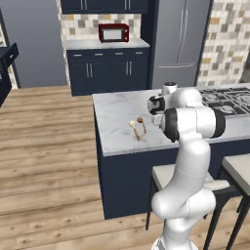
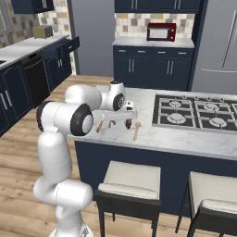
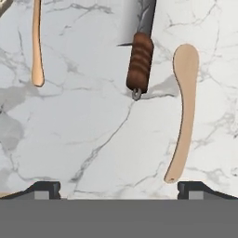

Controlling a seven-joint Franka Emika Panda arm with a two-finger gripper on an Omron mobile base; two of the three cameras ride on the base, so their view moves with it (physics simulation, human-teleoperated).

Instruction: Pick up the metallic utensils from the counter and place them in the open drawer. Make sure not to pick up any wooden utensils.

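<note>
So the gripper [image 3: 119, 188] hangs over the counter [image 2: 185, 136] near its left end, jaws spread as wide as they go and nothing between them. Looking down from the hand, there's a metal utensil [image 3: 141, 56] with a ribbed brown handle and a little ring at its tip lying on the marble, grey blade running off the top of the picture. A wooden spoon [image 3: 182, 111] sits just to its right, not touching, and a second wooden handle [image 3: 36, 46] lies well off to the left. From the base cameras you can see the utensils bunched together on the counter's left part, closer to the front edge, with the hob [image 2: 199, 112] close by, just to their right. Drawer [image 2: 70, 45] is open over on the far cabinets at the left
</note>
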